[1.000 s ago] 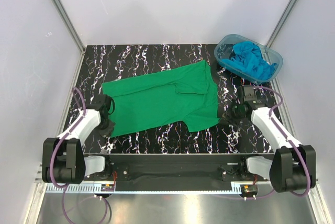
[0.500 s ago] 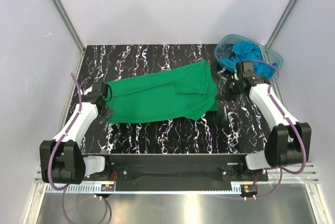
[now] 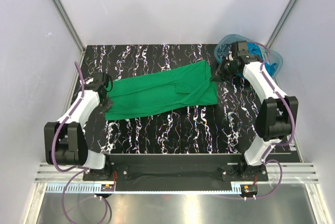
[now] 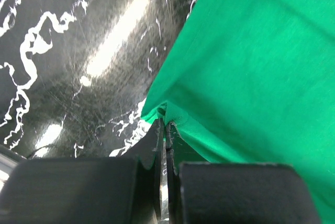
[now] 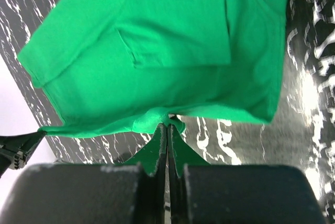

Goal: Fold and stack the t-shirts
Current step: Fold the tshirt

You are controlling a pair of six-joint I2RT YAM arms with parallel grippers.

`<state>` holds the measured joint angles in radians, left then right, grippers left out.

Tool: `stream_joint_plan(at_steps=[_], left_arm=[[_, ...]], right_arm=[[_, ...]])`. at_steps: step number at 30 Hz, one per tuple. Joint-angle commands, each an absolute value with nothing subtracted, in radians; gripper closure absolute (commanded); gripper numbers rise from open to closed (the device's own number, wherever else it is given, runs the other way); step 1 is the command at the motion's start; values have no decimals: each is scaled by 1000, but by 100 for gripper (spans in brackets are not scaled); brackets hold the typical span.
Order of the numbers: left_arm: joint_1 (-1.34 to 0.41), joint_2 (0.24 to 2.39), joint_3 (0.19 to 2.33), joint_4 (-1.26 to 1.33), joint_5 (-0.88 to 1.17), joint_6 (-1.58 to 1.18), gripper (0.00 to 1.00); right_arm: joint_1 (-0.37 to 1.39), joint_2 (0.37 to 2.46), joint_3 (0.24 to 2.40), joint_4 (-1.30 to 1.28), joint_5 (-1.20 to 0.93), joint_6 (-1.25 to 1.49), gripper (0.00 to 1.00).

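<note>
Pinching green t-shirt (image 3: 157,96): left gripper (image 4: 164,125) on corner far from blue plastic tub (image 3: 279,58), right gripper (image 5: 167,125) near it (both clamped tight).

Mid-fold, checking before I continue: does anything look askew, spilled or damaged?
Nothing spilled or damaged. The green t-shirt lies slanted across the table, its right end farther back than its left, pinched at each end by the shut left hand and right hand. The blue t-shirts are in the tub.
</note>
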<state>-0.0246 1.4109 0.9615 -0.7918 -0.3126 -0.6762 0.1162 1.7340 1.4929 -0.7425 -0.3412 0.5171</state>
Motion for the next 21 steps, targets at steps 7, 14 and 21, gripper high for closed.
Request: stream_joint_plan(at_steps=[7, 14, 21], left_arm=[[-2, 1509, 1074, -765, -351, -669, 100], [0, 1562, 1114, -770, -367, -678, 100], [34, 1589, 1150, -772, -365, -678, 100]], right_arm=[[126, 1903, 1721, -772, -379, 502, 100], [127, 1970, 1802, -790, -388, 503, 100], [129, 2003, 1854, -798, -387, 512, 100]])
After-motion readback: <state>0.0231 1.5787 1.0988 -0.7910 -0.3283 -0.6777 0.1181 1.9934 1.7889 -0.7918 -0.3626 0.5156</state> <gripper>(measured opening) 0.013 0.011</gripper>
